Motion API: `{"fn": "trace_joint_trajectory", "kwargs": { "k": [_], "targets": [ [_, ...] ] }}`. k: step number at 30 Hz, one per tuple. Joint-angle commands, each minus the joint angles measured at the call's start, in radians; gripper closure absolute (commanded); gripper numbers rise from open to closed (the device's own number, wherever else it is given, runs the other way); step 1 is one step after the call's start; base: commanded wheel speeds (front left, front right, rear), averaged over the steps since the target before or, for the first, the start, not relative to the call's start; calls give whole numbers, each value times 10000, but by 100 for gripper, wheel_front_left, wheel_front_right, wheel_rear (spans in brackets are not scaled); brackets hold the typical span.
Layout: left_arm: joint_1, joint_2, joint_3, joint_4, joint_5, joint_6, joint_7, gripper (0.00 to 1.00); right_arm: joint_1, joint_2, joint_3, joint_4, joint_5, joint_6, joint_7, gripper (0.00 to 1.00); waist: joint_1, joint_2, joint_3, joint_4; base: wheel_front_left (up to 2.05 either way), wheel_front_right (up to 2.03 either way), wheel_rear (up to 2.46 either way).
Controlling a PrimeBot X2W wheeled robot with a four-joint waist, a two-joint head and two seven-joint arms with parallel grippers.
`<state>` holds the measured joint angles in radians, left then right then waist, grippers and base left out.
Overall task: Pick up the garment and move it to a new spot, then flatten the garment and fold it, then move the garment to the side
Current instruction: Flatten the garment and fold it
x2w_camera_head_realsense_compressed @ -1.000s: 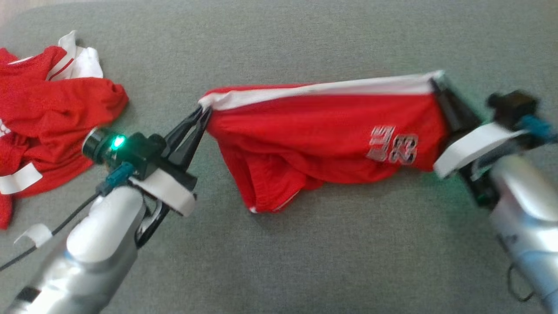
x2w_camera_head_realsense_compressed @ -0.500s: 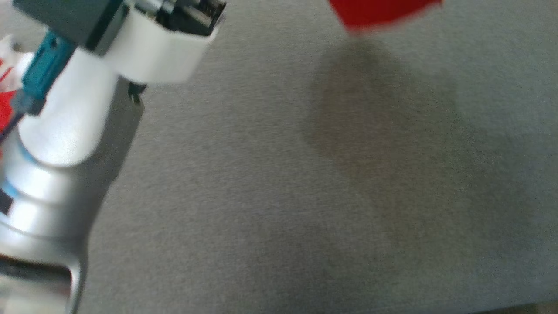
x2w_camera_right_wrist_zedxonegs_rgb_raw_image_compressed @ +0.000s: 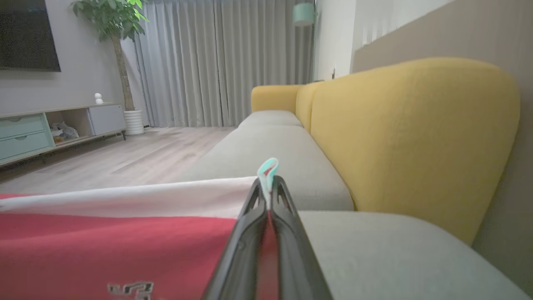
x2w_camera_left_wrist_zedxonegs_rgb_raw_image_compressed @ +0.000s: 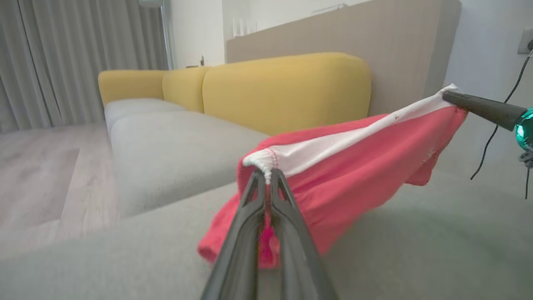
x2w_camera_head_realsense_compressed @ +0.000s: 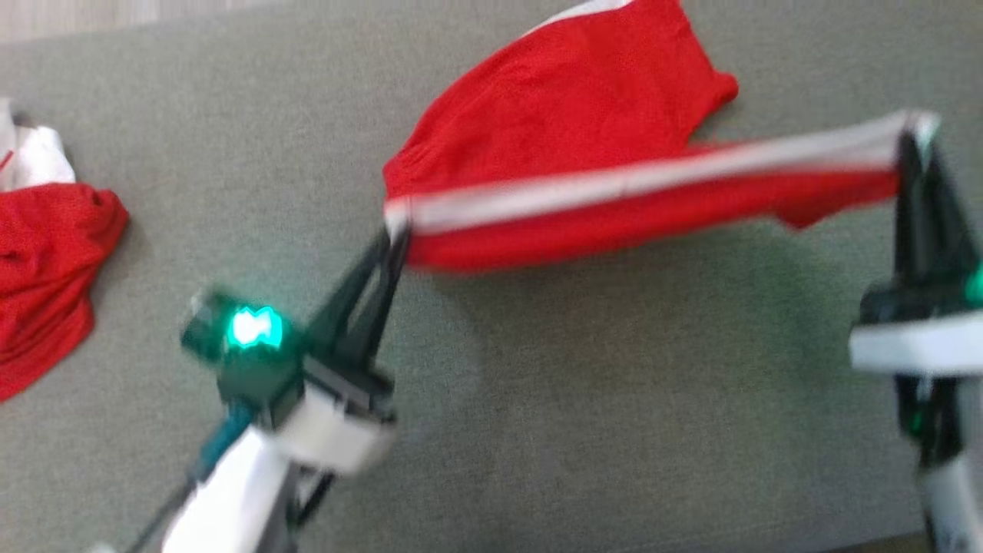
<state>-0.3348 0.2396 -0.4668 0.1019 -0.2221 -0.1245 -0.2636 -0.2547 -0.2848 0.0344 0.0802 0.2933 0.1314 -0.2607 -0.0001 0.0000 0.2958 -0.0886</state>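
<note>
Behind grey seat (x2w_camera_right_wrist_zedxonegs_rgb_raw_image_compressed: 395,254), yellow backrest (x2w_camera_right_wrist_zedxonegs_rgb_raw_image_compressed: 416,137)

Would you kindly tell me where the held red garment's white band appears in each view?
Head view: white band spans upper middle, from left hand to right hand.
Left wrist view: white band rises from centre to upper right.
Right wrist view: white band runs from left edge to centre.
Shared landmark: grey sofa seat under it.
</note>
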Motion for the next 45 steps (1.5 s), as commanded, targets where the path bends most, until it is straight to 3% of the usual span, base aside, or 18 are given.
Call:
{"fn": "trace_joint_trajectory", "kwargs": {
  "k": [1, 7, 17, 21, 26, 35, 45],
  "targets": [
    [467, 138, 494, -319, -60, -36, 19, 100, 670, -14, 19, -484, 92, -7, -11, 100, 1, 0, -319, -28, 0, 0, 0],
    [2720, 116, 516, -499, 16, -49, 18, 100, 2857, 94, -50, -1051, 321, -7, -11, 100, 1, 0, -930, -36, 0, 0, 0],
    [3625, 114, -9, -948, -200, -58, 18, 100, 4294, 193, -933, -2321, 452, -7, 301, 100, 1, 0, -1025, 403, 0, 0, 0],
    [2649, -158, -387, -702, -667, -59, 18, 100, 3343, 219, -995, -1955, 402, -7, 608, 100, 1, 0, -745, 646, 0, 0, 0],
    [732, -439, -968, 394, -1548, -60, 202, 100, 1424, -183, -628, -582, 495, -7, 946, 100, 1, 0, -233, 1044, 0, 0, 0],
    [-2116, -855, -1119, 2456, -2381, -60, 516, 100, -2181, -992, 1006, 2534, 880, -7, 913, 100, 1, 0, 688, 1405, 0, 0, 0],
    [-3697, -922, -1299, 4102, -2652, -61, 234, 100, -4952, -862, 2837, 5723, 1407, -7, 282, 100, 1, 0, 1365, 1366, 0, 0, 0]
  ]
}}
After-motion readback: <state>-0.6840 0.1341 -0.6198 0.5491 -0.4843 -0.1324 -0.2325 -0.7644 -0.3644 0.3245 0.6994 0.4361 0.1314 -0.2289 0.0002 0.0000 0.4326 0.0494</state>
